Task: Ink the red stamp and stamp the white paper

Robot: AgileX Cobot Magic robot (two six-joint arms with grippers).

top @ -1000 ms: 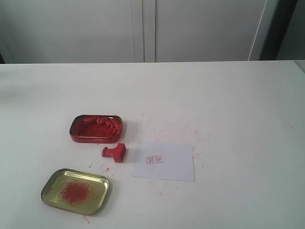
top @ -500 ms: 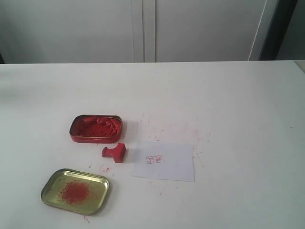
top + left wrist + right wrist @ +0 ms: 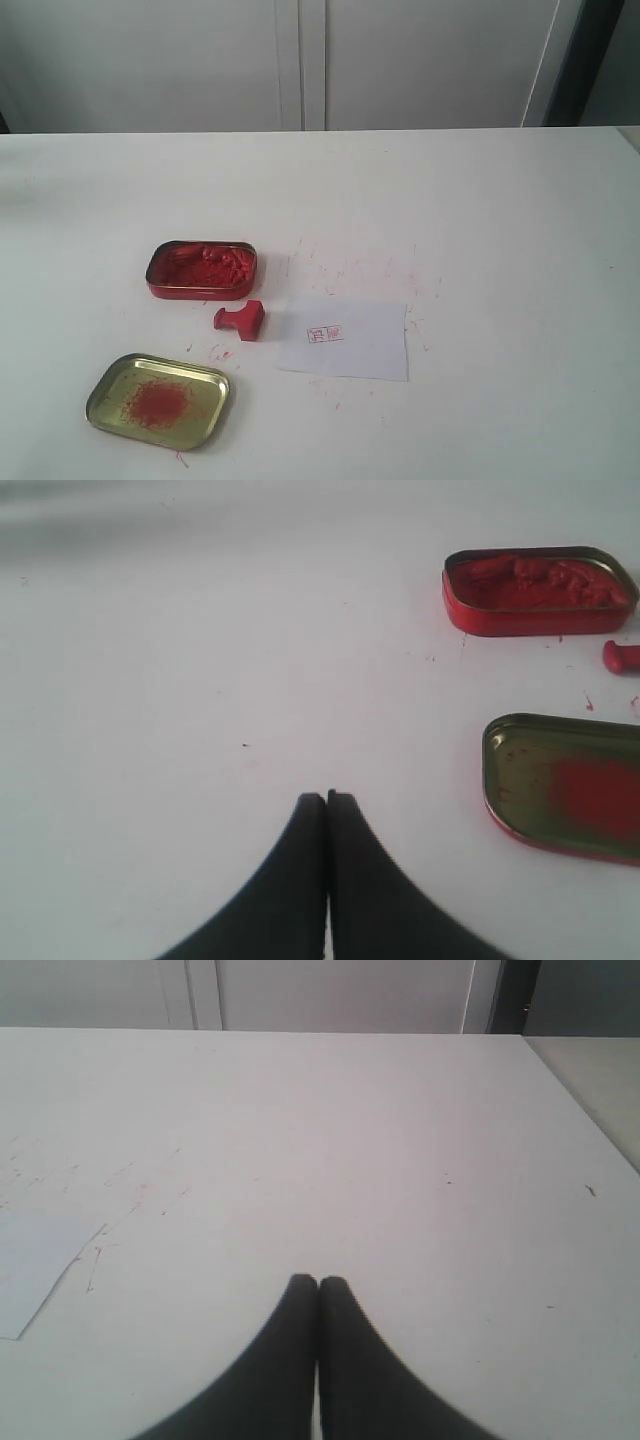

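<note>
The red stamp (image 3: 240, 320) lies on its side on the white table between the ink tin and the white paper (image 3: 345, 340), which bears a small red imprint (image 3: 324, 334). Only the stamp's handle end (image 3: 621, 657) shows at the edge of the left wrist view. A corner of the paper (image 3: 35, 1270) shows in the right wrist view. My left gripper (image 3: 327, 798) is shut and empty over bare table, well away from the stamp. My right gripper (image 3: 318, 1282) is shut and empty too. Neither arm shows in the exterior view.
The red tin of ink paste (image 3: 202, 269) stands open behind the stamp. Its gold lid (image 3: 160, 401), smeared red inside, lies near the front edge. Red specks dot the table (image 3: 480, 220) around the paper. Grey cabinet doors (image 3: 300, 60) stand behind.
</note>
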